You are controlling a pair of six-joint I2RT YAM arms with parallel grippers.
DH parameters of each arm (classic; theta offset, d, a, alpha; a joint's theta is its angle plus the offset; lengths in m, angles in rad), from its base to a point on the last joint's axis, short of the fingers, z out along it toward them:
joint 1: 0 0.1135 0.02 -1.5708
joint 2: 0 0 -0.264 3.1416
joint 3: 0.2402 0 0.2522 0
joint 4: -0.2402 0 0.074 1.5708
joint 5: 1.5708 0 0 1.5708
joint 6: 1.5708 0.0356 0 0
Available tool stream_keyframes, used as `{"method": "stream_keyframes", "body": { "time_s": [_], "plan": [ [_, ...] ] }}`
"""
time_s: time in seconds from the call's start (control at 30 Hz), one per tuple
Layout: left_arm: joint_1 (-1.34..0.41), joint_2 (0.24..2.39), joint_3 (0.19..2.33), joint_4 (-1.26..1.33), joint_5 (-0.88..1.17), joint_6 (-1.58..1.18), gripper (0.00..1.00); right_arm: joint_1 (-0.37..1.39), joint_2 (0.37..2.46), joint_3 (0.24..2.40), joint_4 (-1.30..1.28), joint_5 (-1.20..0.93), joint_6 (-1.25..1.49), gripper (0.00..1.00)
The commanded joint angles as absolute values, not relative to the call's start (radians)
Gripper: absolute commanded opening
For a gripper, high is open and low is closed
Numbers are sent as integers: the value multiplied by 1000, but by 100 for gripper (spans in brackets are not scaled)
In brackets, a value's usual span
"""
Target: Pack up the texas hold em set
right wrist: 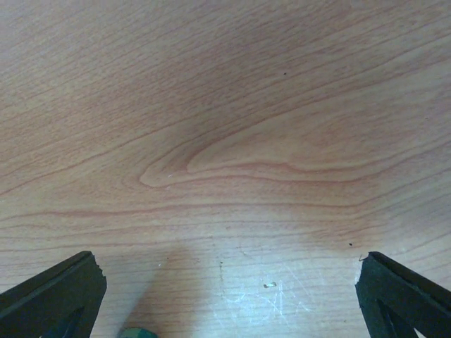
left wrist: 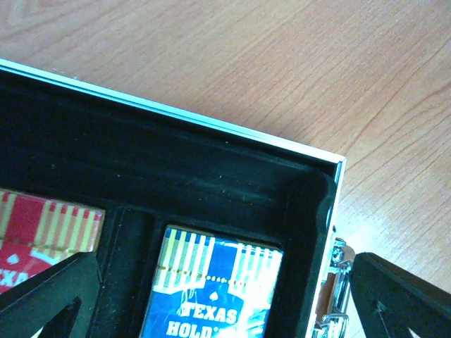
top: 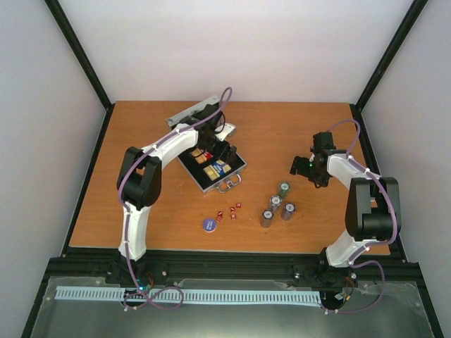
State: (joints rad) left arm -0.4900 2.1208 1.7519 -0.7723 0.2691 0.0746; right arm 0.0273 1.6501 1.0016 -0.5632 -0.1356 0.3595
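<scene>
Reading the layout off the top cam: the case (top: 192, 176) lies open, left of centre and skewed to the table (top: 317, 120) edge, w/ the red card box (top: 201, 156) and blue card box (top: 220, 167) lying in their slots side by side. Left claw (top: 215, 149) hangs right over them, spread wide, holding nothing. On its wrist cam the blue box sits between the fingers (left wrist: 49, 299) and the case's corner shows just beyond. So that arm has nothing loose under it.

Not packed yet: four chip stacks (top: 278, 204), the dice (top: 229, 211) and the blue disc (top: 209, 224), all on bare wood on the near side of the case.

Chips are the key relation imo. They stand near the right claw (top: 304, 169), on its near-left side, i.e. back toward the arm bases, and well apart from the left claw. Right claw is wide open, empty, pointed at bare wood. A green sliver at the bottom edge of its wrist cam is prob. the closest stack. Right arm is the nearer one for chips; dice and disc lie closer to the left arm.
</scene>
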Motion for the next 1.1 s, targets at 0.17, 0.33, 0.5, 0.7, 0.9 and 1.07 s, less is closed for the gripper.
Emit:
{"method": "stream_keyframes", "body": {
  "time_s": [0.17, 0.33, 0.5, 0.7, 0.9, 1.07],
  "plan": [
    [-483, 1990, 1769, -875, 247, 16, 100, 117, 1536, 1031, -621, -66, 327, 95],
    [-483, 1885, 1673, -893, 239, -23, 100, 203, 1460, 1027, -691, -61, 339, 92],
    [-483, 1790, 1553, -901, 207, -25, 100, 235, 1427, 988, -720, -60, 374, 89],
    [-483, 1697, 1442, -879, 196, -45, 100, 291, 1488, 988, -714, -80, 374, 80],
    [-483, 1659, 1402, -885, 189, -45, 100, 323, 1536, 989, -709, -82, 391, 73],
    [-483, 1648, 1384, -893, 180, -33, 100, 327, 1555, 970, -707, -40, 406, 71]
  ]
}}
